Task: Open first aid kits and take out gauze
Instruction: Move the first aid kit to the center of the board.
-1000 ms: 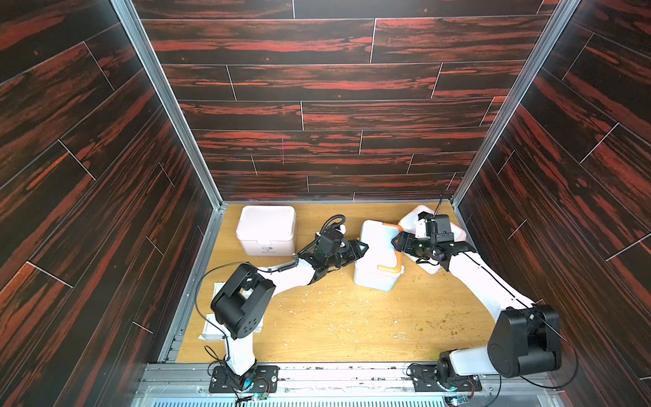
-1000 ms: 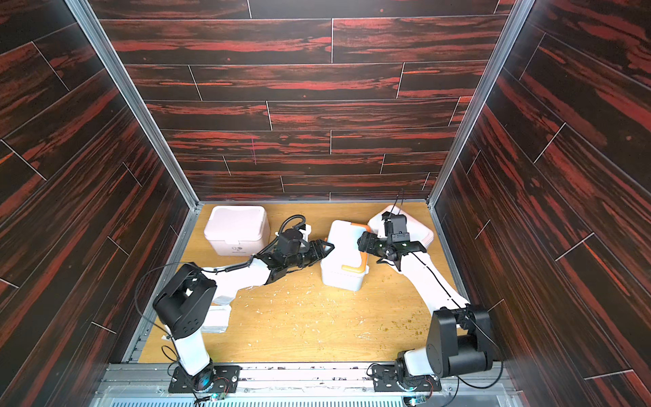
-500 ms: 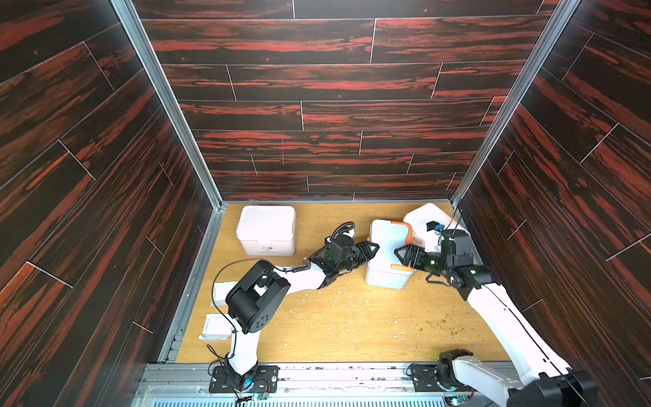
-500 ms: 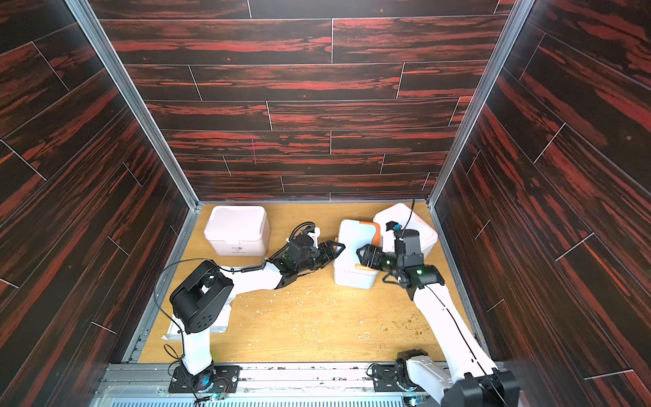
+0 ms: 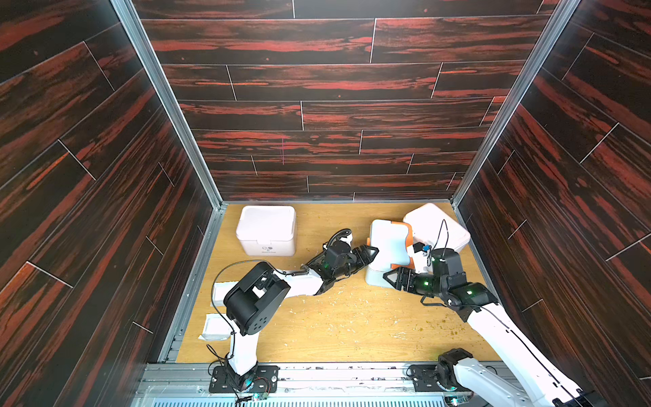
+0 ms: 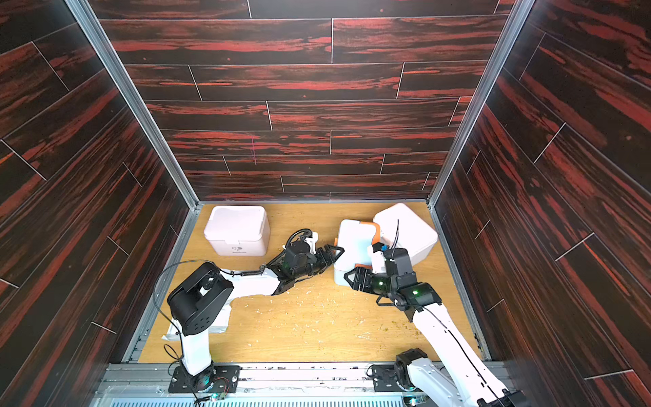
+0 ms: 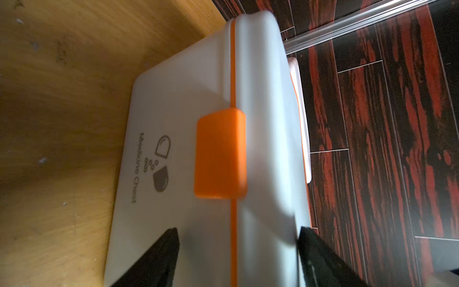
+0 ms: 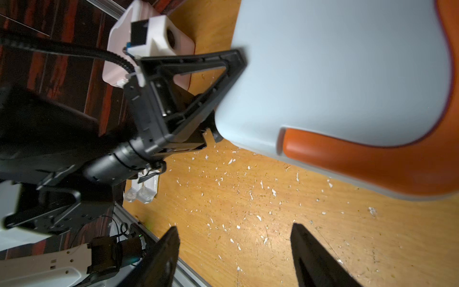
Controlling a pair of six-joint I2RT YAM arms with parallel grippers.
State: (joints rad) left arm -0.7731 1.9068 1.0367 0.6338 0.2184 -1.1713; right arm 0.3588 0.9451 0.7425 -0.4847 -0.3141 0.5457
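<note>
First aid kit [image 5: 387,243] with the orange handle, its lid down and its orange latch [image 7: 219,154] shut, stands toward the far right of the wooden table [image 5: 352,327], just beside a pale pink kit [image 5: 438,229] set askew in the far right corner. A second pink kit [image 5: 266,229], also closed, sits near the far left corner. The left gripper [image 5: 371,255] is at the latch side of the orange-handled kit, jaws spread wide, one finger [image 8: 224,82] lying against the edge of the lid, and it has no visible hold on anything. The right gripper [image 5: 390,278] hovers at that kit's near corner, jaws well apart and empty above the flecked wood. White gauze packets [image 5: 215,326] lie by the table's left edge, close to the left arm's base
</note>
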